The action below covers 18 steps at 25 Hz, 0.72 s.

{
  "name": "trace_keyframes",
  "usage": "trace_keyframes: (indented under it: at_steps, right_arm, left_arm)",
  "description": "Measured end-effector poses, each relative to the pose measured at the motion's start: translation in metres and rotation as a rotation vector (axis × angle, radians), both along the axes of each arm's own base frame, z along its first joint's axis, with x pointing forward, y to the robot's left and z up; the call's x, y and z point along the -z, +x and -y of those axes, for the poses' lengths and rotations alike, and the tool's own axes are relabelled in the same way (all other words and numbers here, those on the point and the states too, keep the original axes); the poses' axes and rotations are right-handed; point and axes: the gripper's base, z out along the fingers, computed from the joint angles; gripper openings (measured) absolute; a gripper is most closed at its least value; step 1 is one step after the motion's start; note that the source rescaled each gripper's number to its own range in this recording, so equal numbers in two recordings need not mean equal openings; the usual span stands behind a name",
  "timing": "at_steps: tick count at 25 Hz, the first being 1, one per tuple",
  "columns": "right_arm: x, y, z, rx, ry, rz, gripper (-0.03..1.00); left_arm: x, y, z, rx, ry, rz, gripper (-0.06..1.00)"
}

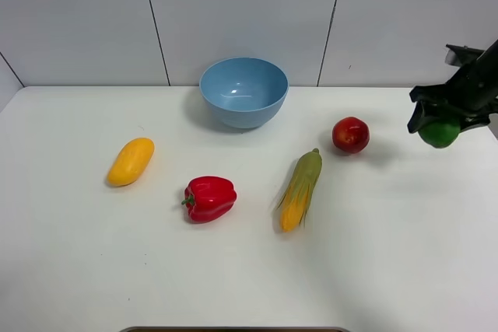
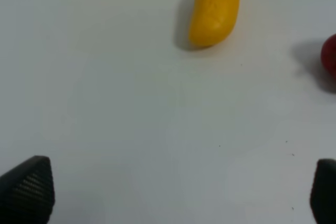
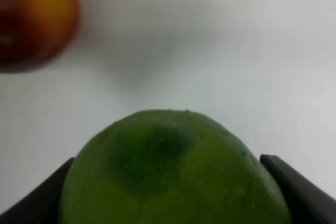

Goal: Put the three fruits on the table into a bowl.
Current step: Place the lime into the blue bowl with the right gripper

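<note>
Nearest in, the left gripper (image 2: 173, 192) hangs spread wide over the bare white table (image 1: 389, 270), with the mango (image 1: 131, 161) ahead of it at left. Mid-table lie the bell pepper (image 1: 208, 198) and the corn cob (image 1: 299, 190), neither wanted. Beyond them sits the red fruit (image 1: 351, 134). Far right, the right gripper (image 1: 442, 118) pinches the green fruit (image 1: 440, 135), seemingly lifted clear for carrying to the empty blue bowl (image 1: 243, 91), farthest back by the panelled white wall (image 1: 233, 5).
</note>
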Motion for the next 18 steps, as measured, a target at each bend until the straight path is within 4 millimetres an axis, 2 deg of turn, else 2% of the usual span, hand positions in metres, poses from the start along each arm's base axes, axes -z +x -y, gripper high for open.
trace_keyframes:
  at_steps: [4, 7, 18]
  right_arm:
    - [-0.026, -0.001, -0.005, -0.010, 0.012, 0.049, 0.00]
    - [-0.043, 0.004, -0.017, -0.049, 0.013, 0.077, 0.00]
    - [-0.099, 0.025, -0.107, -0.261, -0.017, 0.281, 0.00]
  left_arm:
    - [0.000, 0.000, 0.000, 0.000, 0.000, 0.000, 1.00]
    - [0.000, 0.000, 0.000, 0.000, 0.000, 0.000, 1.00]
    - [0.000, 0.000, 0.000, 0.000, 0.000, 0.000, 1.00]
